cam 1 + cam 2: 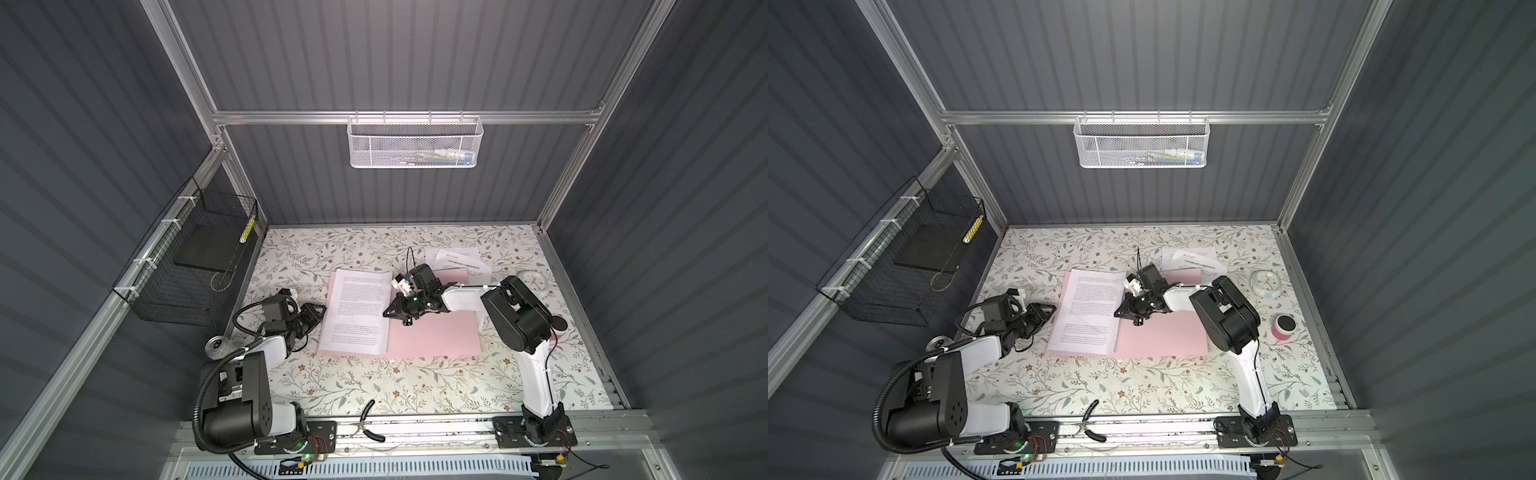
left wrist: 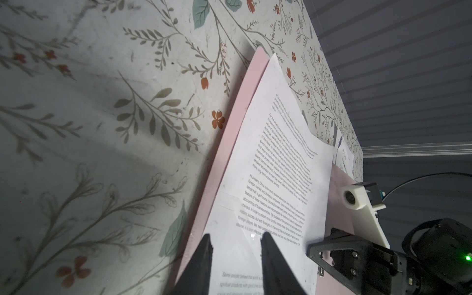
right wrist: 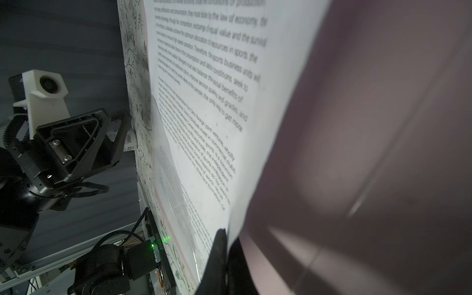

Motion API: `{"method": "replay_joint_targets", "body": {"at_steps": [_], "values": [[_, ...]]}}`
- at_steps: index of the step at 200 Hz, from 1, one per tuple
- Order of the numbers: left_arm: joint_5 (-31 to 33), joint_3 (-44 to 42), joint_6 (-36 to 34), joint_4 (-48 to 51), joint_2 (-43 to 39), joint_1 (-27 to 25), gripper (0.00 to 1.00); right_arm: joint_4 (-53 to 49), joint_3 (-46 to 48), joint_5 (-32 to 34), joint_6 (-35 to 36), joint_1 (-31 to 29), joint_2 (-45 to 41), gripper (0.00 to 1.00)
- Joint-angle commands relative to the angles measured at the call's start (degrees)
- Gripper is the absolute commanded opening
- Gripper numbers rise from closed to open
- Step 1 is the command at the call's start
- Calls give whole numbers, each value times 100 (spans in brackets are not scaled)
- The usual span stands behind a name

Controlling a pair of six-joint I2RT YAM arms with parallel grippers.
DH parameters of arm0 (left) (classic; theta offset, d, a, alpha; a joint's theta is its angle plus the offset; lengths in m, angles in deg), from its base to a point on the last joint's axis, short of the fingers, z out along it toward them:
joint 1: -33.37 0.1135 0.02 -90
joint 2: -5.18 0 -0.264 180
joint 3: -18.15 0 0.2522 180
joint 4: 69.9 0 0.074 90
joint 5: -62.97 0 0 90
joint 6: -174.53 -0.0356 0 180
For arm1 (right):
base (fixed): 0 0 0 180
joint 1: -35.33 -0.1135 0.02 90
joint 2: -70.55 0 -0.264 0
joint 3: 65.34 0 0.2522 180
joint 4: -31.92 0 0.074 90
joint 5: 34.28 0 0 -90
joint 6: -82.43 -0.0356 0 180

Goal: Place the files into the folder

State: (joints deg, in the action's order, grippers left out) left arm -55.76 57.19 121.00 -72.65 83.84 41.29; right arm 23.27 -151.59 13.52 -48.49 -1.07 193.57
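Observation:
The pale pink folder (image 1: 434,337) (image 1: 1163,337) lies open mid-table in both top views. One file, a white printed sheet (image 1: 356,307) (image 1: 1088,307), rests on its left half. My right gripper (image 1: 386,314) (image 1: 1117,314) (image 3: 226,235) is shut on that sheet's (image 3: 204,102) edge near the spine, the edge lifted off the folder (image 3: 383,127). My left gripper (image 1: 322,309) (image 1: 1052,308) (image 2: 236,240) stands open just left of the folder (image 2: 229,143), pointing at the sheet (image 2: 281,158), holding nothing. More files (image 1: 457,259) (image 1: 1192,259) lie behind the folder.
A pale round clock (image 1: 534,284) and a pink-and-black round item (image 1: 1283,326) sit right of the folder. A can (image 1: 216,347) stands by the left arm. Pliers (image 1: 370,419) lie at the front edge. A black wire basket (image 1: 187,270) hangs on the left wall.

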Motion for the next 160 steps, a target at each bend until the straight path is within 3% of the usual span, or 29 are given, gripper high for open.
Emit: {"method": "replay_joint_targets", "body": {"at_steps": [1, 20, 33, 69, 103, 160], "values": [[-73, 109, -49, -73, 132, -45, 32, 2, -102, -108, 18, 28, -169, 0], [6, 188, -70, 62, 306, -45, 33, 137, -89, -187, -96, 25, -115, 0], [282, 275, -152, 357, 388, -45, 37, 198, -84, -212, -152, 28, -64, 0], [218, 327, -121, 166, 623, -45, 50, 692, 115, -378, -321, 63, 90, 0], [239, 322, -140, 59, 647, -41, 54, 1454, 397, -659, -683, 158, 216, 0], [159, 356, -175, -25, 762, -45, 58, 1666, 407, -937, -796, 268, 451, 0]]}}
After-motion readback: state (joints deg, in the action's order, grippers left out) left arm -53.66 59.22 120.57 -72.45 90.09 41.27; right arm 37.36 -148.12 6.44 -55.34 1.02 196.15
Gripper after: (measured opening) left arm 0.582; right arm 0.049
